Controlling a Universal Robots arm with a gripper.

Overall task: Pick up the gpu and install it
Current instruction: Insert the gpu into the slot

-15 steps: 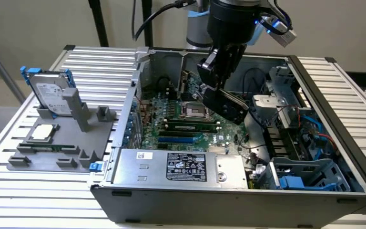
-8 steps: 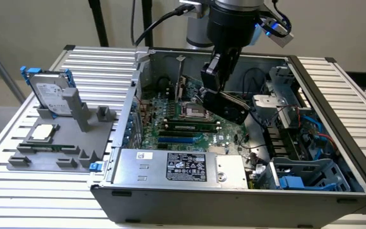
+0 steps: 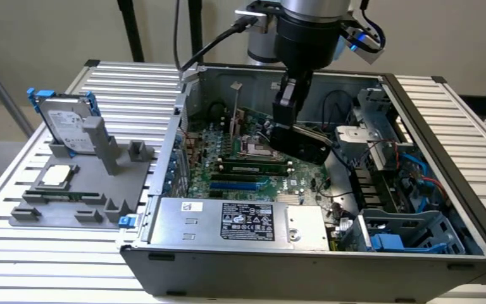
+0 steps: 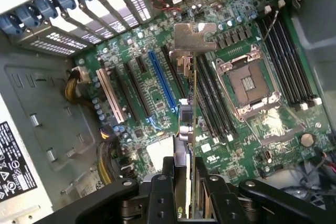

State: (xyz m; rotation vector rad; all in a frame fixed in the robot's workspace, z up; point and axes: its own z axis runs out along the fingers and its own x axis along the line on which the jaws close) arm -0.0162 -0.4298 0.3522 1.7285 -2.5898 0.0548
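The slatted desk (image 3: 124, 88) carries the open computer case (image 3: 445, 158), which takes up the middle and the exterior view's right. A grey fixture with a hard drive (image 3: 66, 126) stands at the exterior view's left, well apart from the work.

Inside the case the motherboard (image 3: 243, 180) lies flat, with the power supply (image 3: 238, 221) boxed in along the lower middle of the frame.

The gpu (image 3: 298, 142) hangs over the board at the centre of the exterior view. The tool (image 3: 283, 120) is clamped on it from above. In the wrist view the card (image 4: 189, 119) is seen edge-on, upright between the two fingers (image 4: 168, 187), with its silver bracket (image 4: 194, 38) at the far end, towards the rear slot covers (image 4: 79, 30).

The card sits between the blue slot (image 4: 161, 80) and the processor socket (image 4: 247, 85), over the black slots. I cannot tell which one it lines up with.

The step in hand looks like bringing the card to its slot. Doing that well means keeping the card vertical, with its lower edge parallel to the slot and the bracket square to the rear opening.

Room is tight. The case walls, the loose cables at the exterior view's right and the raised socket lever all stand near, so only a straight path stays open.
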